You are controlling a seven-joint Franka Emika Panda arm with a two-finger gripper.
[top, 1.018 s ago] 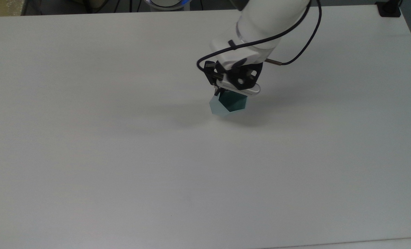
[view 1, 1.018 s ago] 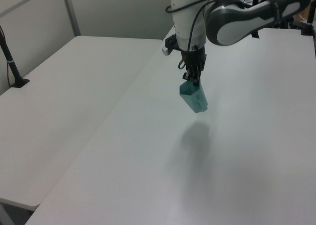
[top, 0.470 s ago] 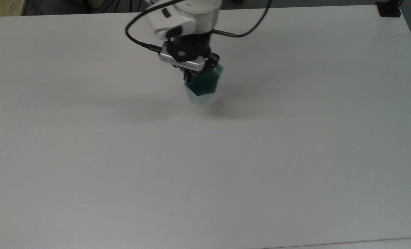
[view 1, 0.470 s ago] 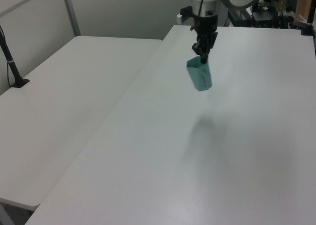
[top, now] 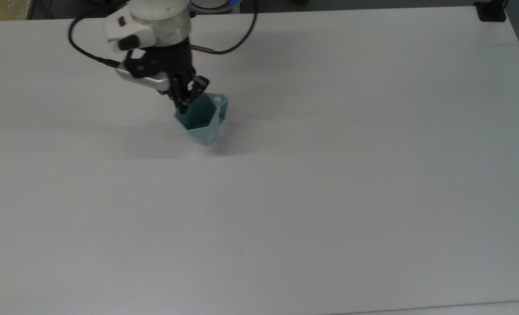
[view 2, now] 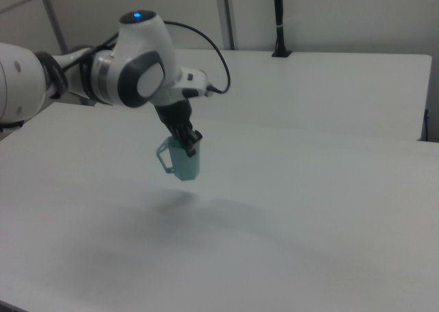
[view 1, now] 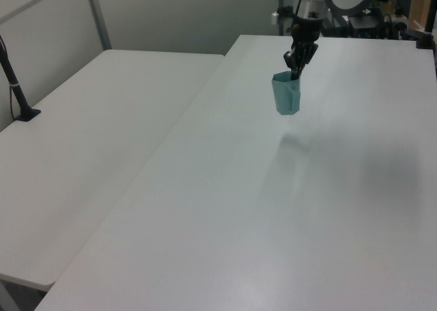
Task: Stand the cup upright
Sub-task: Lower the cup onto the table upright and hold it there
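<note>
1 cup (top: 203, 121) hangs from 1 end effector (top: 184, 99).

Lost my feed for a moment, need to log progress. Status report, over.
Tool shut on the cup's rim. Cup airborne above the table, mouth up, near vertical. Nothing beneath it.
</note>
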